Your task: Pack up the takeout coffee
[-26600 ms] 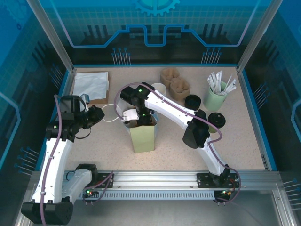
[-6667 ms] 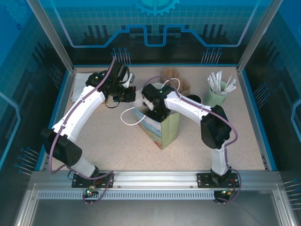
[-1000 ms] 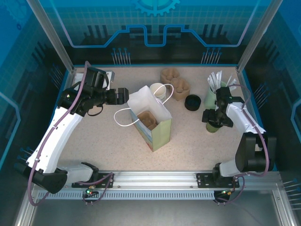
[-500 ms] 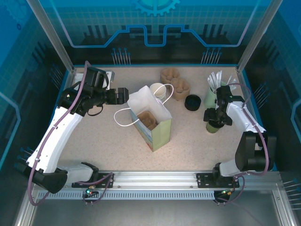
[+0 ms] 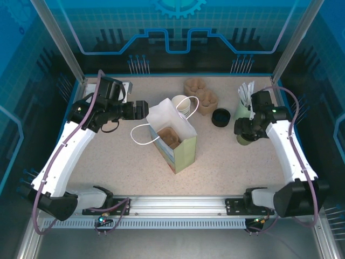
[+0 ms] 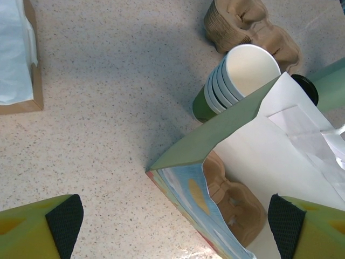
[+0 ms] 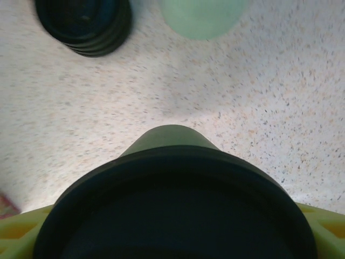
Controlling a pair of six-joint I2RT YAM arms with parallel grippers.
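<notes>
Now, tray (image 6: pixel 235 204) in bag (image 6: pixel 211 141), coffee (image 7: pixel 168 156) in tool (image 5: pixel 243 131)

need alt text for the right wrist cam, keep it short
Close-up looking down on the dark lid of an olive-green coffee cup, with the yellow-green fingers showing at both bottom corners on either side of it. Beyond it, on the speckled table, are a stack of black lids at top left and a pale green cup at top centre.
</notes>
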